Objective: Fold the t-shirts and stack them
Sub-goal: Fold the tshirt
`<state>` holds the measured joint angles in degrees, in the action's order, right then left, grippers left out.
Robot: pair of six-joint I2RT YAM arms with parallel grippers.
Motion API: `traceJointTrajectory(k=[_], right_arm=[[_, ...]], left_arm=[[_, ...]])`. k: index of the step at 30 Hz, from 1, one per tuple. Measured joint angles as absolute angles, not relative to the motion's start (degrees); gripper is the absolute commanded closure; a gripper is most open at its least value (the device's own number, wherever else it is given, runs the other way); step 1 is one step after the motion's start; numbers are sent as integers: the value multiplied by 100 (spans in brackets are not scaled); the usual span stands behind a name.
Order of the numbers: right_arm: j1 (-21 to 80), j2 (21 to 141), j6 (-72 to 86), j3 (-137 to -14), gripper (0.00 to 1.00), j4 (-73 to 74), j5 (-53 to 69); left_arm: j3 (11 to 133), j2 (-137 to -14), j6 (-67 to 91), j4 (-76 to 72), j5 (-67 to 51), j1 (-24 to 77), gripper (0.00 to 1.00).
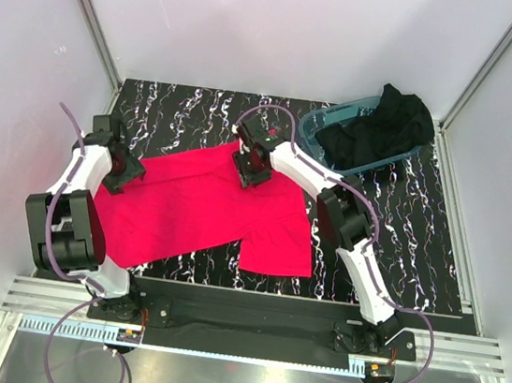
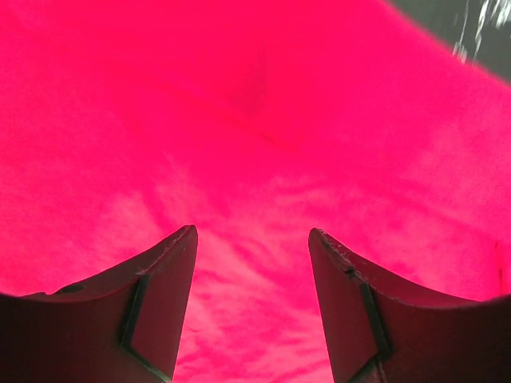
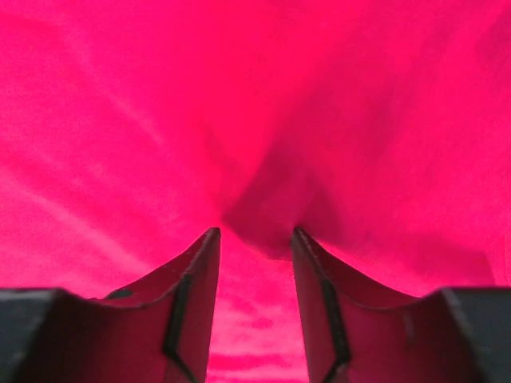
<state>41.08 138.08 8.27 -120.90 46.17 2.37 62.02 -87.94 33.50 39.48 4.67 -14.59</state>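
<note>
On the bench (image 1: 401, 239), left tool (image 2: 251, 235) gapes empty over the red t-shirt (image 1: 206, 209); right tool (image 3: 255, 233) is closing on its cloth.

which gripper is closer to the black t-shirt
Right. The right gripper is at the far edge of the red t-shirt, left of the black t-shirt; the left gripper is much farther left.

The flat shirt (image 1: 206, 209) lies spread on the table (image 1: 419, 241), from the left side to the near middle. The tub (image 1: 316, 129) stands at the far right, behind and to the right of that shirt and apart from it. The second shirt (image 1: 383, 123) lies in the tub and hangs over its far right rim. The left gripper (image 1: 126, 173) is over the flat shirt's left end. The right gripper (image 1: 251, 170) is at its far edge, near the tub.
</note>
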Motion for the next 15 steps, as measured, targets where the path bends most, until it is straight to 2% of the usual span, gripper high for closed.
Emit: traceJointTrajectory(k=[2, 4, 7, 15], right_arm=[[4110, 13957, 784, -12151, 56, 4615, 86], [4110, 14007, 746, -12197, 67, 4613, -45], [4110, 14018, 716, -12226, 79, 4580, -248], [4115, 14097, 679, -12724, 79, 4670, -550]], left_arm=[[6077, -8713, 3347, 3970, 419, -1391, 37], [6020, -8670, 3341, 3992, 399, -1380, 37], [6018, -8613, 3286, 4012, 403, -1380, 37], [6018, -8545, 3129, 4014, 405, -1382, 37]])
